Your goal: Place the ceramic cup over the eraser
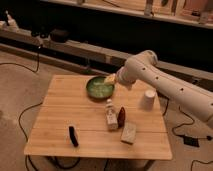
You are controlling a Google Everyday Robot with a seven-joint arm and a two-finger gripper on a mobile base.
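My gripper (111,79): just above centre of the frame, at the upper right rim of the round green bowl (89,86); whether it touches the rim I cannot tell.
My fingers: spread wide, with nothing between them.
My arm (165,87): thick, white and jointed, it reaches in from the right edge of the frame and passes above the cup.
Small plain white ceramic cup (148,99): right of centre, near the right edge of the light wooden table (62,102), standing with its wider end down, well apart from my gripper.
Small slim black eraser (73,135): lower left of the frame, near the front edge of the table, lying alone and well apart from the cup.
White bottle-like figure (110,116): lying at the middle of the table, below the bowl.
Red-brown object (121,116): just beside the figure, on its right.
Pale rectangular block (129,133): lower centre, just below and right of the red-brown object.
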